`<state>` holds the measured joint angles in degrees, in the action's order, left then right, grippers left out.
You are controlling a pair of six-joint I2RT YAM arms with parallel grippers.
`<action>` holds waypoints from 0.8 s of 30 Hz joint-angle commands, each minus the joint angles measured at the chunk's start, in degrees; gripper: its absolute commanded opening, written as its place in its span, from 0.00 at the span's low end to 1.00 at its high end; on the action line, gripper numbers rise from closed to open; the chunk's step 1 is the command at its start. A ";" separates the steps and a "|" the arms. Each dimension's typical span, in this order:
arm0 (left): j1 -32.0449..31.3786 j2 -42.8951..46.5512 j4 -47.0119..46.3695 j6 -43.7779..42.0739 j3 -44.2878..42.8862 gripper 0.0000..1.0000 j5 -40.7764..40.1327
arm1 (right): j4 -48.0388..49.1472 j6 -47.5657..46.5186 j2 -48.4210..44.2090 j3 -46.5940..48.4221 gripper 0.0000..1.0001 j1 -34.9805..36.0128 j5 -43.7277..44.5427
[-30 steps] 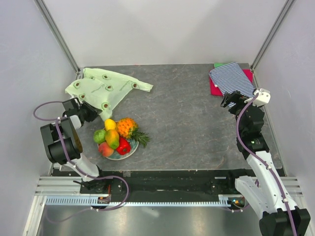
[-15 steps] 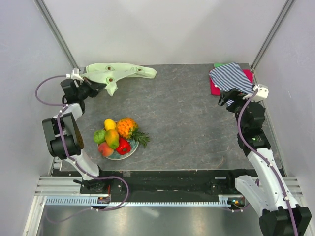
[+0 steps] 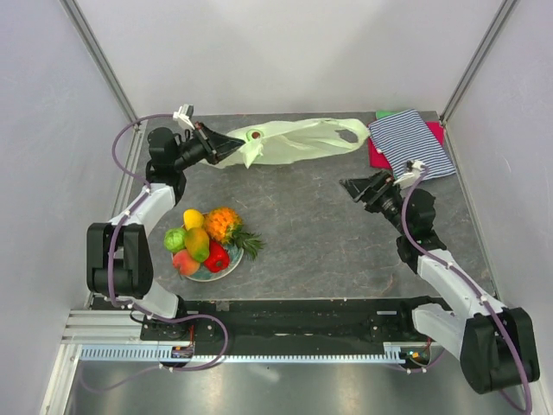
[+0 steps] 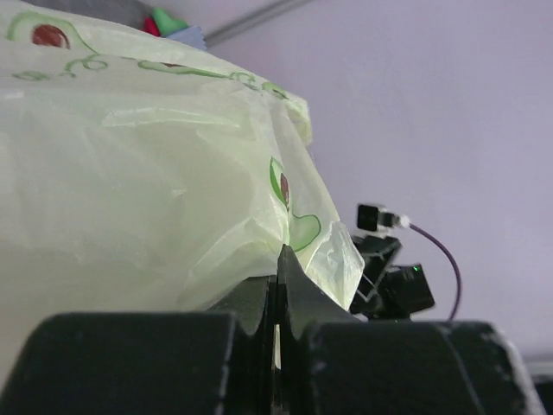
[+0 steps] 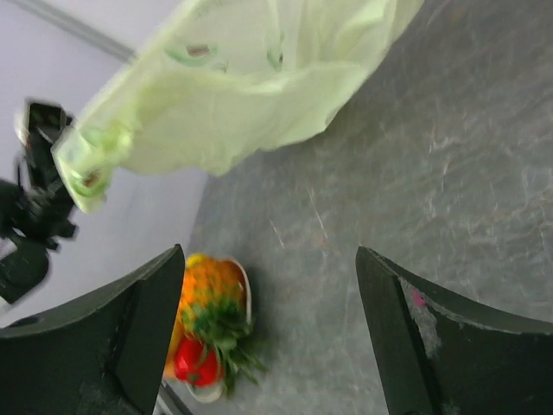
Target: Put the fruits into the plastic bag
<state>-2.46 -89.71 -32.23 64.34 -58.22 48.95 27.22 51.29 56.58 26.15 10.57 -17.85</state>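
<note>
- Pale green, translucent, crinkly plastic bag with dark printed marks, stretched long at 12 o'clock of the surface.
- Left hand clamped on its 9 o'clock end.
- Right hand spread open at 3 o'clock.
- Glossy fruits heaped at 8 o'clock.

Lab test cell: grey table boxed by plain white panels, aluminium rail at front (cables trailing).

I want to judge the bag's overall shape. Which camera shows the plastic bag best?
Top external: the whole plastic bag shows, stretched rightward from the left gripper. Left wrist gives only a crinkled close-up at its shut jaws; right wrist catches a blurred part.
</note>
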 commanded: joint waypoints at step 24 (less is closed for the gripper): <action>-0.18 -2.92 29.94 -20.21 -9.55 0.02 17.32 | -27.76 -61.04 15.66 30.71 0.90 38.64 41.47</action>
<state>-2.66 -92.18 -4.21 48.16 -65.10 63.79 -3.33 -3.55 71.07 53.41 47.66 12.16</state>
